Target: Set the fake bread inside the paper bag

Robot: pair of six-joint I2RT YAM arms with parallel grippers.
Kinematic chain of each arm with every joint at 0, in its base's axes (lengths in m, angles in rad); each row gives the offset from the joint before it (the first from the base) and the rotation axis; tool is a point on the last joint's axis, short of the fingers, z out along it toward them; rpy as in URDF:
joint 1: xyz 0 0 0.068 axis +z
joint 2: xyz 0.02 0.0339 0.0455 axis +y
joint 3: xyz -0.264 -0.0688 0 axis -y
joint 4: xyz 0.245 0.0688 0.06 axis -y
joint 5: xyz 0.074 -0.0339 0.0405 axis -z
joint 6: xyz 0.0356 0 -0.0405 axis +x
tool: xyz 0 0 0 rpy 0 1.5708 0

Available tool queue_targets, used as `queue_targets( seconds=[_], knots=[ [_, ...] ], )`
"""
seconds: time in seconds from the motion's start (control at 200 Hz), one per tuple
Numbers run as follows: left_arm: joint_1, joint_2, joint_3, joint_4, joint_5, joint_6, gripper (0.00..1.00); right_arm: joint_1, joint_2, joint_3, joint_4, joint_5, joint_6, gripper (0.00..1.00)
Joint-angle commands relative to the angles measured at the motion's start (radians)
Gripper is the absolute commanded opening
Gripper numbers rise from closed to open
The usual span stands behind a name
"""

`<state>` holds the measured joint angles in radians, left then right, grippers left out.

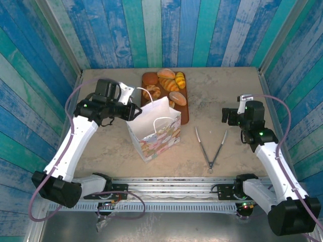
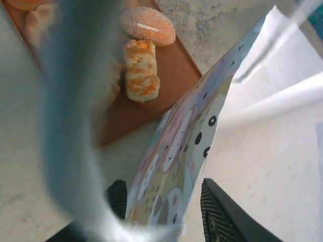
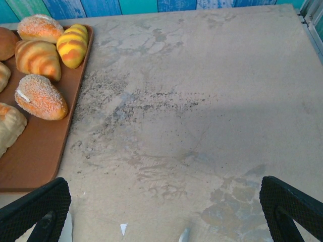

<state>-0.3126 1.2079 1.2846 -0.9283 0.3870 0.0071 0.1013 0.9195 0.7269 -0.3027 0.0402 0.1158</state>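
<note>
The white paper bag with a colourful printed front (image 1: 157, 132) stands upright in the middle of the sandy table (image 1: 232, 85), touching the near edge of the flat brown rectangular tray (image 1: 184, 114) that carries the glossy golden-brown toy bread pieces (image 1: 167, 83). The left gripper (image 2: 162, 194) straddles the bag's far left rim with its fingers partly spread; I cannot tell whether they pinch the paper. The right gripper (image 3: 162, 191), spread wide, hovers over bare table at the right, beyond the metal tongs (image 1: 210, 164).

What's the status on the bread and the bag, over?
Left end effector astride paper bag's wall, jaws apart; right end effector open over table. Fake bread on brown tray. Tongs beside bag, clear of path.
</note>
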Motion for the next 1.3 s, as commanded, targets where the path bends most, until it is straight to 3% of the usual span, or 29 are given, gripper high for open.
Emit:
queue_targets(
  seconds=[0.0,0.285,0.611,0.867,1.122,1.297],
  knots=[
    [-0.005,0.018,0.005,0.022,0.022,0.004,0.31,-0.003,0.000,-0.003,0.015,0.010,-0.002,1.00],
    [-0.005,0.000,0.032,-0.002,0.016,0.003,0.00,-0.003,-0.014,-0.013,0.015,0.017,-0.007,1.00],
    [-0.005,-0.135,0.172,-0.015,-0.098,-0.065,0.00,-0.003,-0.062,0.016,-0.010,0.028,0.001,1.00],
    [-0.005,-0.183,0.305,0.012,-0.260,-0.163,0.00,-0.003,-0.037,0.160,-0.178,0.020,-0.018,1.00],
    [-0.005,-0.192,0.325,0.026,-0.583,-0.293,0.00,-0.003,0.058,0.310,-0.423,-0.002,-0.024,1.00],
    [-0.005,-0.199,0.263,0.083,-0.713,-0.305,0.00,-0.003,0.106,0.296,-0.503,-0.030,0.037,1.00]
  ],
)
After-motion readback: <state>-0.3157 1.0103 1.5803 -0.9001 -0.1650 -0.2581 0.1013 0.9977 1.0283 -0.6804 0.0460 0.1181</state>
